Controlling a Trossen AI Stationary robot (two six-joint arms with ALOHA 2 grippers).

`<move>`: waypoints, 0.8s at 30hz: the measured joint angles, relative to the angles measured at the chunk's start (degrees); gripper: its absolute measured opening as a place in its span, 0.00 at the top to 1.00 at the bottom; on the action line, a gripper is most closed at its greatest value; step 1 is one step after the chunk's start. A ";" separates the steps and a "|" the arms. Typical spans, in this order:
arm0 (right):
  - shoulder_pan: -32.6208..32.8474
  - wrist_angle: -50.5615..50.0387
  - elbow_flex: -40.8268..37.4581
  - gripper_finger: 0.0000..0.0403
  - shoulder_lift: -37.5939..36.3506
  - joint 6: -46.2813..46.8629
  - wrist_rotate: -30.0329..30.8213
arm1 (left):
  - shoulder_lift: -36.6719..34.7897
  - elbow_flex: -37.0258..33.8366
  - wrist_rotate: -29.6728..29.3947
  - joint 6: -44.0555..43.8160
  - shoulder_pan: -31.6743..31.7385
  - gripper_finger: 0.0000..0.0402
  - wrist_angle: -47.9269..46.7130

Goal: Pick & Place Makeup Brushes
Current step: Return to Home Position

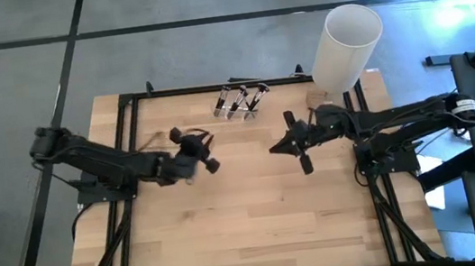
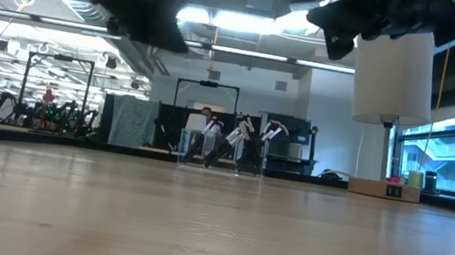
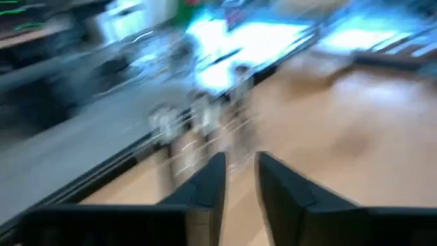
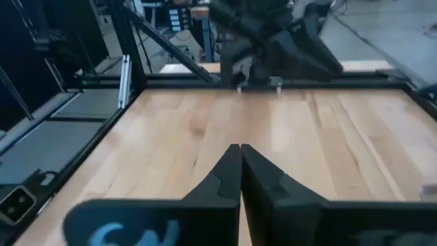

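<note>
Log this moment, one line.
left gripper: open, empty, over table | right gripper: shut, empty, over table | makeup brushes: in transparent organizer

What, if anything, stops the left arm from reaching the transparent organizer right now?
Likely nothing, so probably yes: the left gripper hangs over the table facing the transparent organizer, with nothing between them; the right gripper waits off to the side.

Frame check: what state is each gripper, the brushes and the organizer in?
left gripper: slightly open, empty, above the table.
right gripper: shut, empty, above the table.
makeup brushes: standing tilted inside the organizer.
transparent organizer: upright at the table's far edge, holding brushes.
white cylinder: upright, far right corner.
</note>
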 joint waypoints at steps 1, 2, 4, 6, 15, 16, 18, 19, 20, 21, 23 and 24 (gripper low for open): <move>1.26 1.47 0.00 0.99 1.04 -0.06 1.30 | -2.22 -3.06 2.81 4.52 0.23 0.82 6.99; 2.27 2.66 0.02 0.99 2.06 -0.28 2.69 | -4.17 -6.00 6.51 9.05 0.65 0.82 14.23; 4.50 5.00 0.02 0.99 4.44 -0.88 5.33 | -7.19 -11.70 15.68 15.76 2.12 0.83 27.53; 6.44 7.42 0.02 0.98 6.93 -1.91 7.23 | -9.27 -17.08 24.38 19.32 3.77 0.85 39.22; 9.92 14.05 0.02 0.99 7.75 -5.61 8.05 | -14.20 -30.74 35.32 19.64 8.67 0.89 59.77; 9.92 13.28 0.02 0.99 6.30 -6.06 7.94 | -15.62 -31.34 35.54 19.53 8.63 0.89 59.81; 9.89 10.32 0.02 0.99 2.95 -7.05 7.99 | -18.77 -32.38 36.46 19.40 8.11 0.89 59.93; 9.92 8.50 0.02 0.99 1.27 -7.57 7.93 | -20.53 -32.85 36.79 19.40 7.71 0.90 59.61; 9.92 6.28 0.02 0.99 -0.58 -7.91 7.92 | -22.64 -33.39 36.90 19.40 7.28 0.90 58.55; 9.92 4.37 0.02 0.99 -2.33 -8.14 7.90 | -24.99 -33.95 36.89 19.38 6.84 0.91 57.11; 9.92 0.32 0.02 1.00 -5.91 -8.73 7.90 | -29.88 -34.22 36.89 19.27 6.14 0.91 51.86; 9.94 -1.09 0.02 1.00 -7.45 -9.00 7.88 | -32.36 -34.24 36.90 18.92 5.95 0.92 48.16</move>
